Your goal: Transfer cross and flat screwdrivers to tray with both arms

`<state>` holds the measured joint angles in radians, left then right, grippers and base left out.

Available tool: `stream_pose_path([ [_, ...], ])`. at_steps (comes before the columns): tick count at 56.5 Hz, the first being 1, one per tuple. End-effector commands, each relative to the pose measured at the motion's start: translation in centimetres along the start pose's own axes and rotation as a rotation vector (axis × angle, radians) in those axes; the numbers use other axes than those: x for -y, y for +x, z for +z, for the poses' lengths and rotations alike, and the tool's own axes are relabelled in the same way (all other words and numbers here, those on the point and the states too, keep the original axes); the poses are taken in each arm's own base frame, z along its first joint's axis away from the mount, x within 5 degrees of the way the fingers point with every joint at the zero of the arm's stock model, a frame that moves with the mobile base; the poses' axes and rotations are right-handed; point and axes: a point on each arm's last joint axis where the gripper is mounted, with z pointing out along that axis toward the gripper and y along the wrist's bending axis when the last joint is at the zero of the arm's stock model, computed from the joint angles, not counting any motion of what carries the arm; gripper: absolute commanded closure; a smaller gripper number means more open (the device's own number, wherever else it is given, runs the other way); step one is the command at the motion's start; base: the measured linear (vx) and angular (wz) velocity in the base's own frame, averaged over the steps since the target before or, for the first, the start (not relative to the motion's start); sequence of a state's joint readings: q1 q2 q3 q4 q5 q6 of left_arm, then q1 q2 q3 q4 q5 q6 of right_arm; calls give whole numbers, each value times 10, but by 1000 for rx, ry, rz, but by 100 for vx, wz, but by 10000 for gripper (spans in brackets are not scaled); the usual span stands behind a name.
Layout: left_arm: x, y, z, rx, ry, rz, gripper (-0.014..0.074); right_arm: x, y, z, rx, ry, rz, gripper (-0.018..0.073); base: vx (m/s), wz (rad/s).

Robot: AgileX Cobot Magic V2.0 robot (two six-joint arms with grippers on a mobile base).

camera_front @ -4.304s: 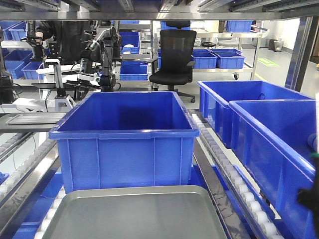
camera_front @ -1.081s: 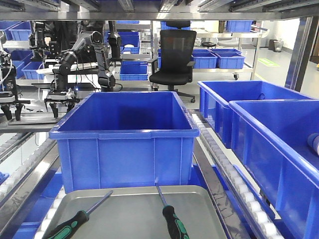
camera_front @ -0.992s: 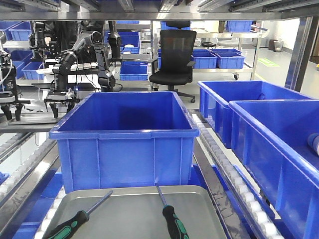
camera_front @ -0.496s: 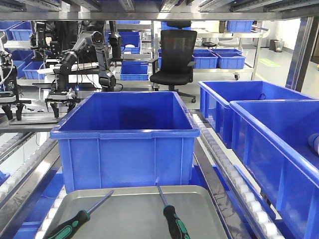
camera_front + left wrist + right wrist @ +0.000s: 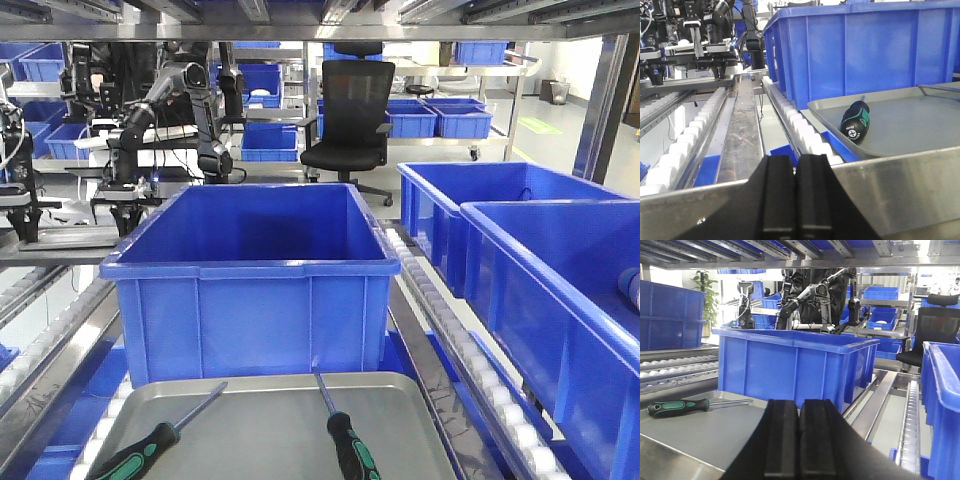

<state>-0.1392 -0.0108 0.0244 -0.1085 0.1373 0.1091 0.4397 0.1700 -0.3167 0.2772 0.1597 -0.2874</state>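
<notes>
Left screwdriver (image 5: 150,448) lies flat in the grey tray (image 5: 270,430), near its left edge. Handle toward the camera at bottom left, shaft running up-right toward the blue bin (image 5: 250,270); long axis diagonal. The left wrist view shows a cross mark on its butt end, so likely the cross type.

Right screwdriver (image 5: 345,445) lies mid-tray, well apart from the first. Handle near, shaft pointing away and slightly left toward the bin; long axis close to front-back.

Both look light, stiff and slim, and could roll on smooth metal. Best hold is likely across the black-and-green handle, which looks grippier than the thin shaft.

Left gripper (image 5: 795,197): fingers pressed together, empty, outside the tray rim. Right gripper (image 5: 799,440): fingers pressed together, empty, over the tray edge.
</notes>
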Motion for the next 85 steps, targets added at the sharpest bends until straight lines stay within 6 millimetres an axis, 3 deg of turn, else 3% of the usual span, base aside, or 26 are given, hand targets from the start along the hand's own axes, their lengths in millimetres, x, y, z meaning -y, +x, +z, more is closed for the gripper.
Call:
stream_pose_path([
  [1,-1,-15,-1,86,-6,-11,594,2,-15,0,89,24,-4,567,0,0],
  [27,-1,-15,-1,87,-6,-11,594,2,-15,0,88,24,-4,567,0,0],
  [32,-1,-15,-1,87,-6,-11,594,5,-8,1,82,72,-100,567,0,0],
  [41,-1,-15,-1,87,-6,-11,594,20,33,-5,6,338,-196,567,0,0],
  [51,-1,-15,-1,87,-6,-11,594,27,92,-15,13,488,2,567,0,0],
  [85,-1,-15,-1,87,-6,-11,594,26,95,-15,-22,485,23,567,0,0],
])
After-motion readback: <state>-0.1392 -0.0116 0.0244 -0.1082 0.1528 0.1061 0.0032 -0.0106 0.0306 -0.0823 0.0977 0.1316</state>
